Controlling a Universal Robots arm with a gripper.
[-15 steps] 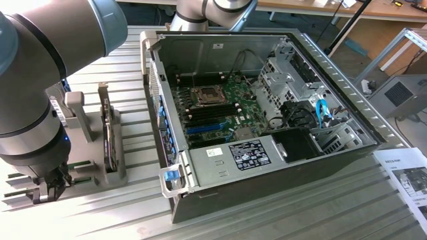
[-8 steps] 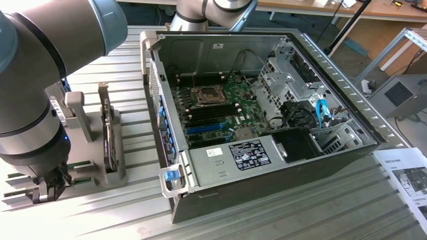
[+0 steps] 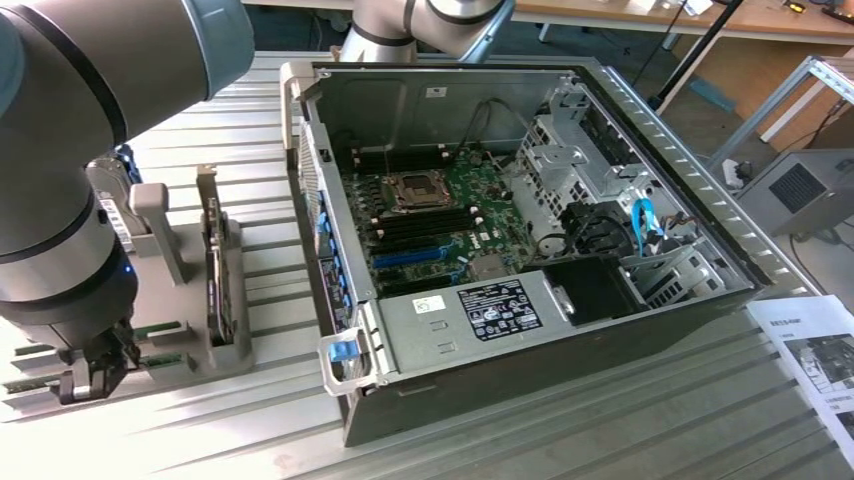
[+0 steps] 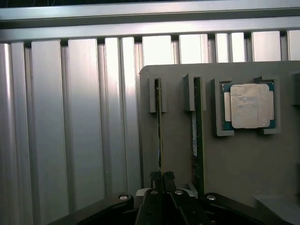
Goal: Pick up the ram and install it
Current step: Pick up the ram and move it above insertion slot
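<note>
Pinching the ram [image 4: 159, 131] in the grey holder [image 4: 178, 140], your gripper [image 4: 161, 177] stands narrow; keep any lift square to the holder, clear of the second stick [image 4: 196, 140].

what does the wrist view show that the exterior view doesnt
Wrist view: a cpu seated in the holder, and the gripper shut on the ram, with a second stick beside it.
Exterior view: the open case, its motherboard, the arm and an upright card.
Both: the holder, the ribbed table and the gripper down at the holder.
</note>
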